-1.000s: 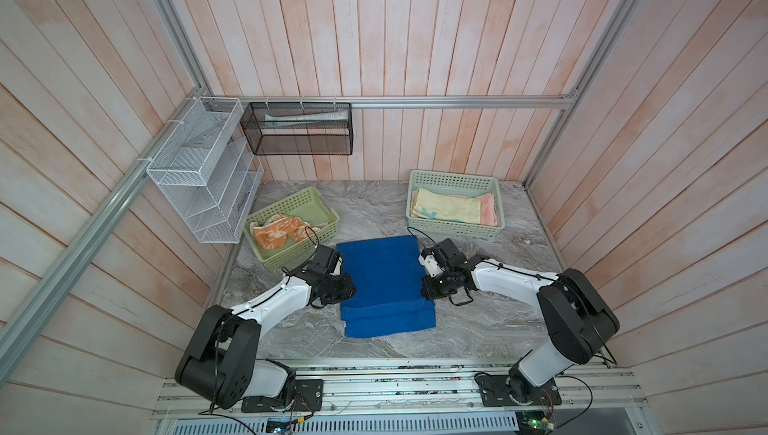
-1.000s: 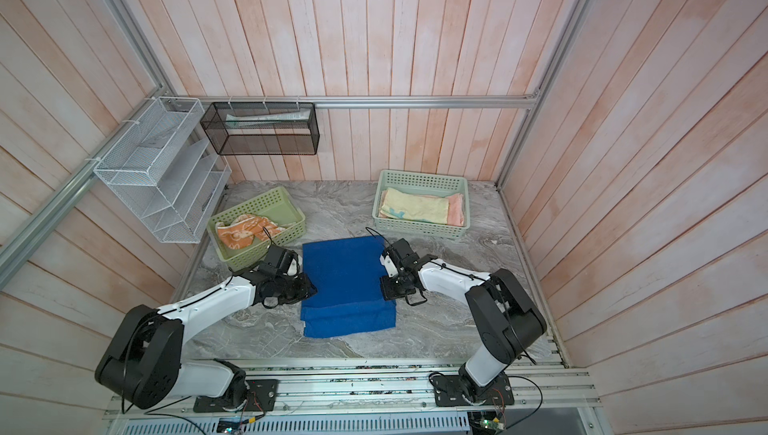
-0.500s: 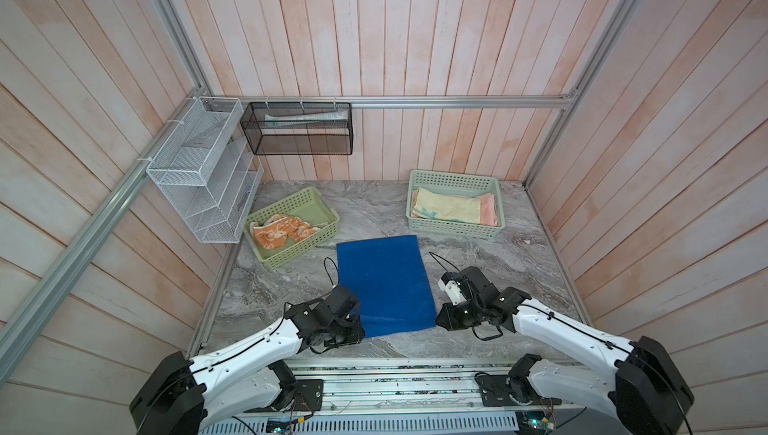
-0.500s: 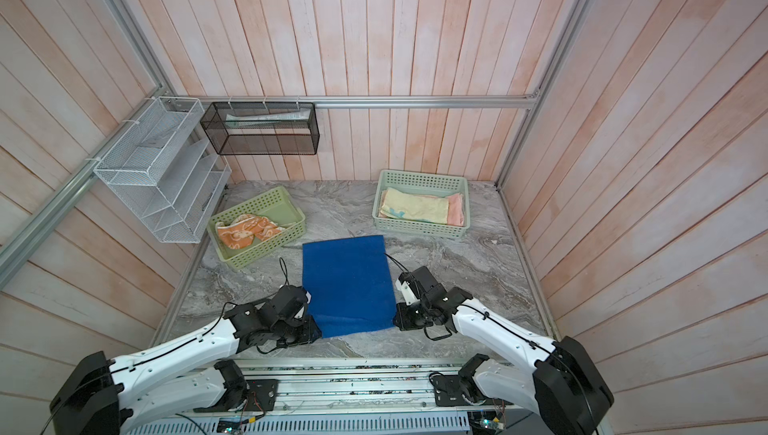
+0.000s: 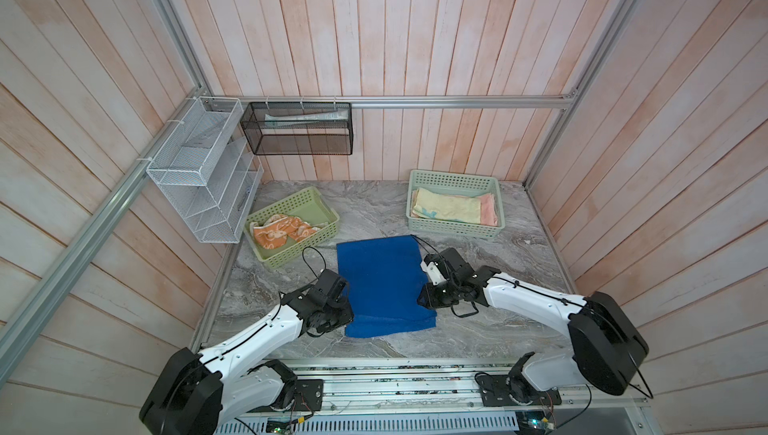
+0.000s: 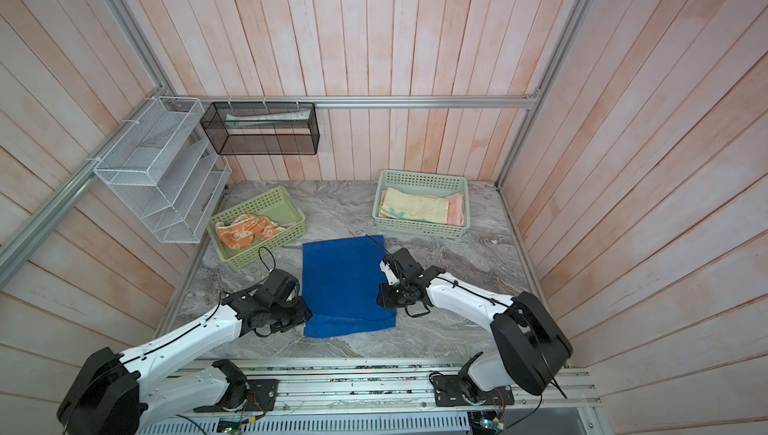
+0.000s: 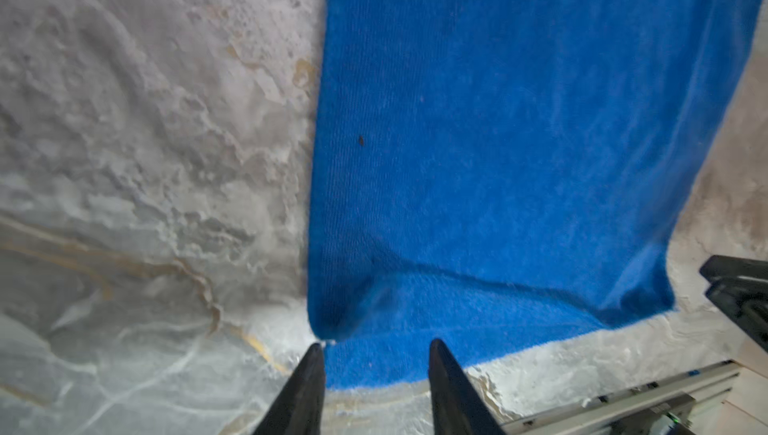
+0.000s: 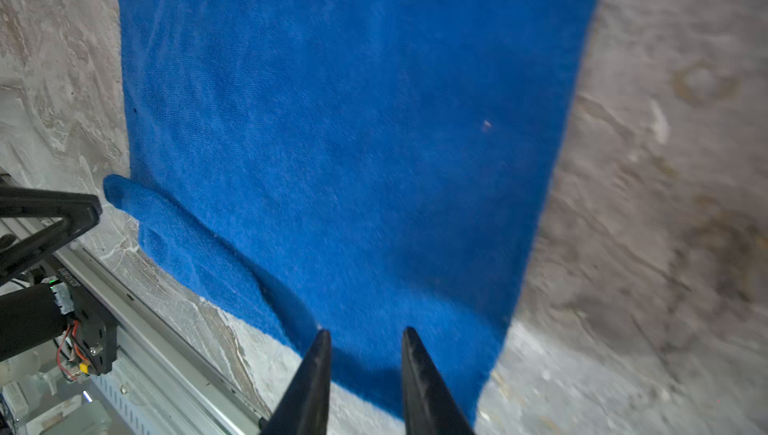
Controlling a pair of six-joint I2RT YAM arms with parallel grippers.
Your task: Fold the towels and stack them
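My left end effector (image 7: 376, 356) hangs over the near left corner of the blue towel (image 7: 519, 121), its fingers parted by a moderate gap and gripping nothing. My right end effector (image 8: 366, 339) is at the near right corner, with a narrower gap and also empty. The towel lies on the tabletop (image 5: 498, 329) between my two arms, with one raised crease along its near edge. Farther back, a green basket (image 5: 309, 212) holds the orange towel (image 5: 276, 235). A second green basket (image 5: 453, 175) holds the yellow towel (image 5: 444, 208), with the pink towel (image 5: 490, 212) showing at its side.

marble tabletop (image 5: 498, 329) | left green basket (image 5: 303, 248), right green basket (image 5: 453, 227) at back | white wire rack (image 5: 195, 171), black mesh bin (image 5: 299, 144) wall-hung
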